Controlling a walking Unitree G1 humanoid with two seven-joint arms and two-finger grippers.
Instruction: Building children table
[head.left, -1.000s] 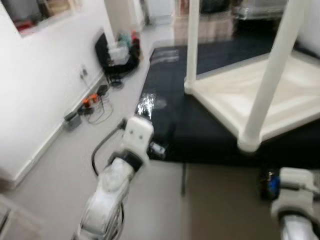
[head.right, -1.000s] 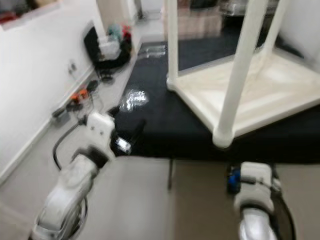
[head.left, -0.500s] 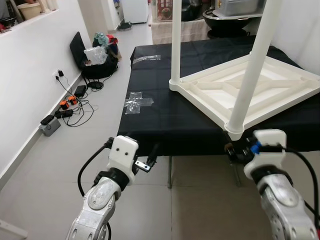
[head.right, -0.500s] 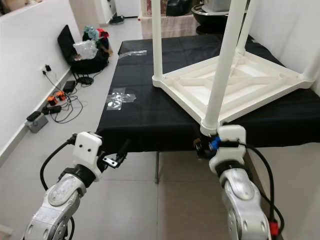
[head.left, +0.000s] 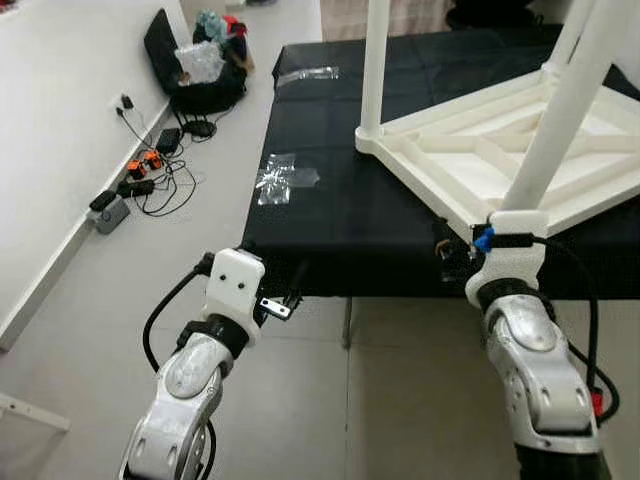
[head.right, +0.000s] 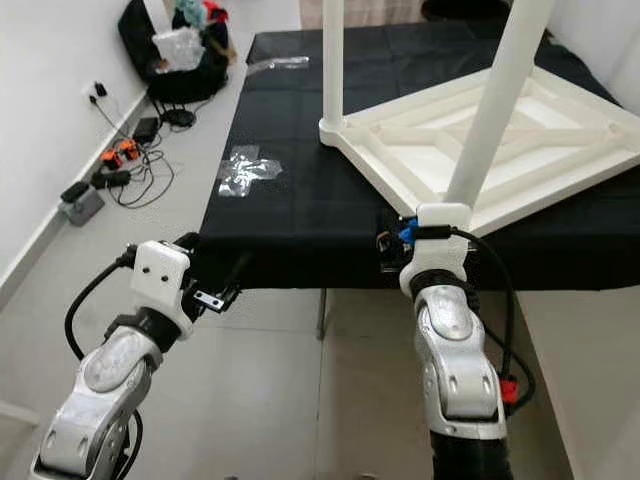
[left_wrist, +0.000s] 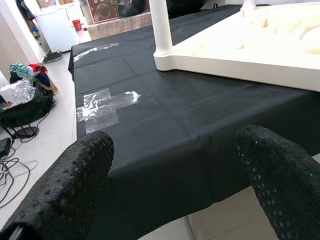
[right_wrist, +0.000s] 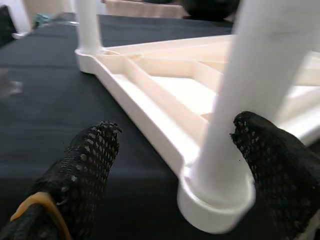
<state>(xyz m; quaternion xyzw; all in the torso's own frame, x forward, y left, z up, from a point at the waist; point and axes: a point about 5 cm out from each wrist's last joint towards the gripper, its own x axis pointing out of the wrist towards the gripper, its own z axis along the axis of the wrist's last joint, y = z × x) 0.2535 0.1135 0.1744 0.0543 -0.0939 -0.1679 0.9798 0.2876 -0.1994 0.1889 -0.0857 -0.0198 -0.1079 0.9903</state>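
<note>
the white table (head.left: 520, 160) lay upside down on a black cloth (head.left: 340, 215), top face down and legs pointing up. that was probably deliberate, since it puts the leg sockets where a leg can be pushed or turned in from above, and the cloth likely spared the tabletop from scratches. at least two legs were standing in place: the far leg (head.left: 373, 65) at a back corner and the near leg (head.left: 560, 110) at the corner closest to the robot.

the right gripper (right_wrist: 175, 155) sat at the cloth's front edge, just beside the base of the near leg. its fingers (right_wrist: 92, 150) were spread wide, one each side of the leg's foot, not yet pressing on it. that looked like a line-up for clamping the leg low down, where it meets the socket, perhaps to seat or tighten it.

the left gripper (left_wrist: 172, 172) hung at about the same height, in front of the cloth's near edge and well apart from the table, fingers also parted with nothing between them. it seemed to be waiting, maybe to steady the frame later.

a patch of clear tape (head.left: 285, 178) lay stuck on the cloth near its left side. by the wall sat a black bag (head.left: 195, 75) and loose cables (head.left: 145, 175).
</note>
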